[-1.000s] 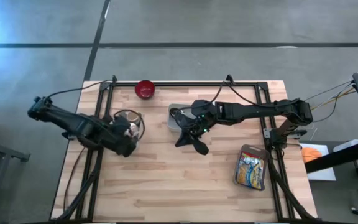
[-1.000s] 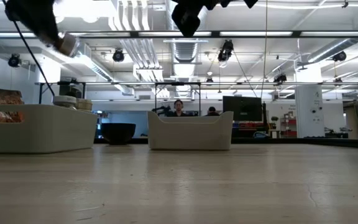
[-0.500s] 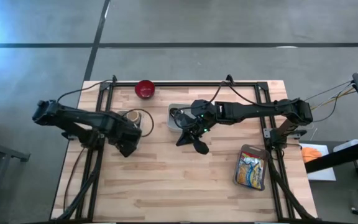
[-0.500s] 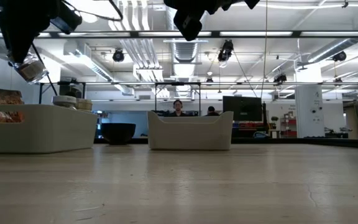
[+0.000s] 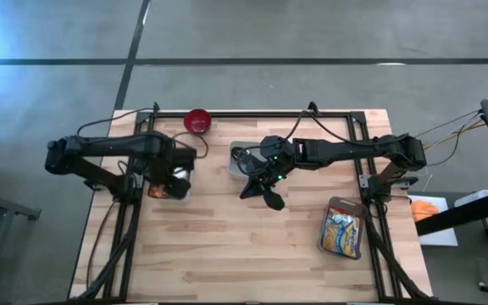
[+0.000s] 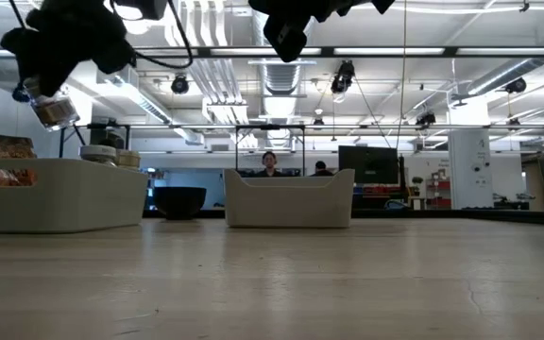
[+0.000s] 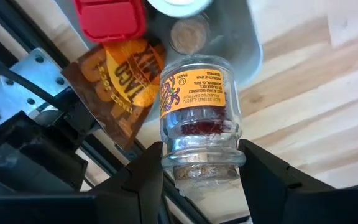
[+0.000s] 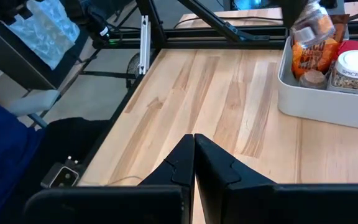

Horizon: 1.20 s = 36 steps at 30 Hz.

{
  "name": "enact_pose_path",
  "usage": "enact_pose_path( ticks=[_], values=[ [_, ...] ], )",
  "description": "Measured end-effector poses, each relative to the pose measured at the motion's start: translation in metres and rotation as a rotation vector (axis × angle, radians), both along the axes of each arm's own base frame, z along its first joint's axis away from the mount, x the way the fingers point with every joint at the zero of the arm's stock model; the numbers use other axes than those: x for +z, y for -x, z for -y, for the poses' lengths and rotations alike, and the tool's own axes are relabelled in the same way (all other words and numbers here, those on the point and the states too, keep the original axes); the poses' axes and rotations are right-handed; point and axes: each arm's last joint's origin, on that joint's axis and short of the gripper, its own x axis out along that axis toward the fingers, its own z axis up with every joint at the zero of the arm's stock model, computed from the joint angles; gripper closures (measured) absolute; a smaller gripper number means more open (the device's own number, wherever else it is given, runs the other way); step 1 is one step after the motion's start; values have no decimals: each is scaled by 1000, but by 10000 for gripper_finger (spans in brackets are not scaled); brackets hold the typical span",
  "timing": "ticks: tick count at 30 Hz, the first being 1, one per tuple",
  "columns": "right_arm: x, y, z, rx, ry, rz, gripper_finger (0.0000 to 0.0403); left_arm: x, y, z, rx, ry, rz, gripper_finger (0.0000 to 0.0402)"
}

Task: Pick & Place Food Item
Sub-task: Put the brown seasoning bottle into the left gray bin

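Left gripper [image 7: 201, 163] clamped on a small clear glass jar with an orange label [image 7: 197, 112], taken at the narrow neck near the lid end, one dark finger [image 7: 145, 177] on each side; the jar's body juts out ahead of the fingers, base pointing away. In the low view the same jar [image 6: 53, 110] hangs below the gripper [image 6: 41, 90], tilted, well clear of the table. Below and beyond the jar sits a grey rectangular plastic bin [image 7: 244, 46] holding a brown-and-orange printed foil pouch [image 7: 120, 84], a red plastic-lidded container [image 7: 110, 17] and a round cork-coloured lid [image 7: 189, 34]; from above, that bin [image 5: 166, 182] lies directly under the left gripper [image 5: 176, 165]. Handling judgement: glass, so rigid and smooth, likely slippery against the pads and breakable if dropped onto the wood; contents look like a small amount of dark reddish material, so the load is probably light and mostly the glass itself. The neck grip is sensible, since the shoulder below it gives a ledge against sliding, but the body hangs out as a lever, so quick wrist turns could twist it loose. Right gripper [image 8: 193, 155] pinched shut on nothing, hovering over bare light wooden slatted tabletop [image 8: 229, 106], with a second grey bin [image 5: 237, 152] just beside it in the overhead view.
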Motion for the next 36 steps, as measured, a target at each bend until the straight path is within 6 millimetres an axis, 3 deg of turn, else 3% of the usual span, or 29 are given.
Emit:
enact_pose_path(
  ticks=[7,15,25,36],
  values=[
    [0,0,0,-1,0,1,394,-22,11,-24,78,65,-69,231],
    [0,0,0,-2,-1,0,394,-48,22,-32,118,158,-120,231],
    [0,0,0,-2,-1,-1,394,-59,23,-47,117,189,-33,231],
    [0,0,0,-2,-1,-1,394,-69,29,-44,121,288,-44,231]
  ],
)
